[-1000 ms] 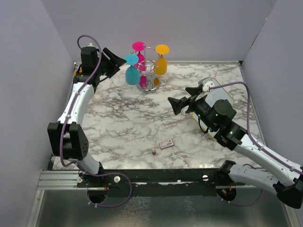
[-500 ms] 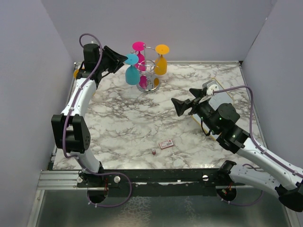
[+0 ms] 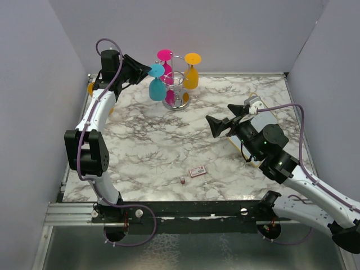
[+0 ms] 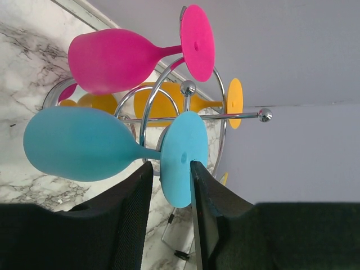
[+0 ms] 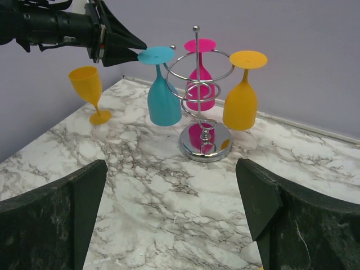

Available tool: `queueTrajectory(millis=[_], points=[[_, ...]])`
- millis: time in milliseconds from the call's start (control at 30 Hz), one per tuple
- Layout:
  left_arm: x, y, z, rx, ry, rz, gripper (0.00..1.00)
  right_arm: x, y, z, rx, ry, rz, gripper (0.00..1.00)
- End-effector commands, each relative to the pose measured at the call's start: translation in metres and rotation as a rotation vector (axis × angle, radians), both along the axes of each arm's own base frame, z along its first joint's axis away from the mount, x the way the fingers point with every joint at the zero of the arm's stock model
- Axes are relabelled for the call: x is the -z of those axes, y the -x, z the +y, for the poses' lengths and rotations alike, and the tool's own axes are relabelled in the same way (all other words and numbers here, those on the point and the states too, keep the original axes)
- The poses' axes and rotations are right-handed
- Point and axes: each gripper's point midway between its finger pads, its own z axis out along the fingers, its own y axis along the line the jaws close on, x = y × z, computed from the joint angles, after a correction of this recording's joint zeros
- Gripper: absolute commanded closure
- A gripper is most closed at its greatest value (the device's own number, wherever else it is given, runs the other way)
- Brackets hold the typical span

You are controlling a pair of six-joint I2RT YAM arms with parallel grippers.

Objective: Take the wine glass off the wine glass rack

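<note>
Left wrist view: over the last second the left gripper (image 4: 170, 166) has moved in on the blue wine glass (image 4: 79, 143), which hangs on the wine glass rack (image 5: 205, 143). Its parted fingers straddle the foot's rim, not yet clamped. The rack also holds a pink glass (image 4: 112, 59) and an orange glass (image 5: 241, 107). The right gripper (image 5: 169, 174) gapes wide, well apart.

4 wine glasses in all: 3 hang on the 1 wine glass rack (image 5: 205, 143), namely 1 cyan glass (image 5: 163, 104), 1 pink glass (image 5: 197, 84) and 1 orange glass (image 5: 241, 104), and 1 yellow glass (image 5: 89, 84) stands on the table (image 5: 169, 191). 2 small items lie there: 1 reddish packet (image 3: 197, 171) and 1 tiny piece (image 3: 183, 180).
</note>
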Motion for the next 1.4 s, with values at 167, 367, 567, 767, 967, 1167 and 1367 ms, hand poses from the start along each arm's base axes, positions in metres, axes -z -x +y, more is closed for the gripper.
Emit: queueTrajectory(millis=[167,367,567,767,967,1167,1367], points=[[-0.009,-0.001,0.001,0.007,0.012,-0.032,0.71,-0.006,-0.002,-0.003,0.021,-0.011,-0.022,0.00],[-0.009,0.001,0.002,0.005,0.015,-0.034,0.78,-0.003,-0.004,-0.001,0.020,-0.003,-0.016,0.00],[-0.012,0.001,0.002,0.010,0.027,-0.036,0.88,-0.005,-0.003,-0.003,0.022,-0.005,-0.018,0.00],[-0.017,0.003,0.005,0.012,0.083,-0.040,0.98,-0.007,-0.002,-0.005,0.026,-0.009,-0.021,0.00],[-0.031,0.010,0.010,0.024,0.155,-0.078,1.00,-0.005,-0.002,-0.005,0.027,-0.011,-0.017,0.00],[-0.056,0.020,0.021,0.022,0.186,-0.155,1.00,-0.003,-0.001,-0.005,0.025,-0.014,-0.013,0.00],[-0.067,0.031,0.033,0.015,0.187,-0.183,1.00,-0.004,0.000,-0.006,0.024,-0.017,-0.011,0.00]])
